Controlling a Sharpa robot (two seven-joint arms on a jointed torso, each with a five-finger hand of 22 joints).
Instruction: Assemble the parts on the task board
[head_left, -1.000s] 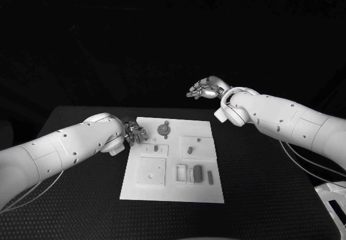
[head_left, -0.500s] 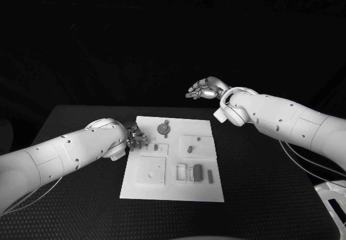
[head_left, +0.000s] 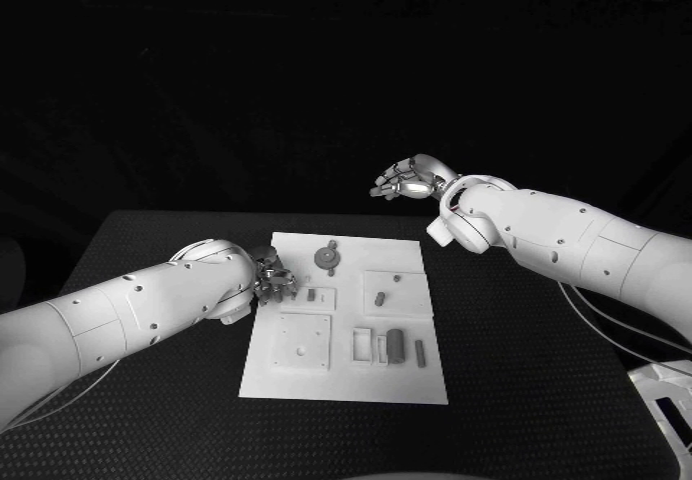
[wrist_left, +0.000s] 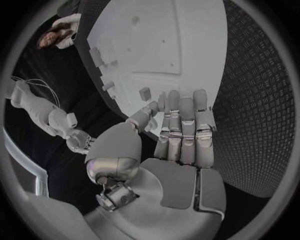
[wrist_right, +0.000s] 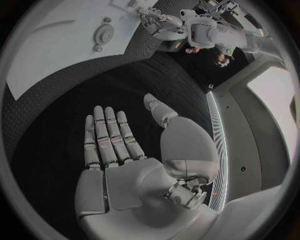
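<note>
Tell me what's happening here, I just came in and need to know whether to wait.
A two-armed robot is assembling small parts on a white board on a black table. Its left robot hand is low at the board's left edge, by a small upright part; something is most likely in its grasp. The right robot hand is raised beyond the table's far side, open and empty. Several parts lie loose on the board.

Looks like a robotics lab: black-draped table (head_left: 548, 330), dark backdrop, white task board (head_left: 346, 385), cables (head_left: 613, 320) trailing off.
</note>
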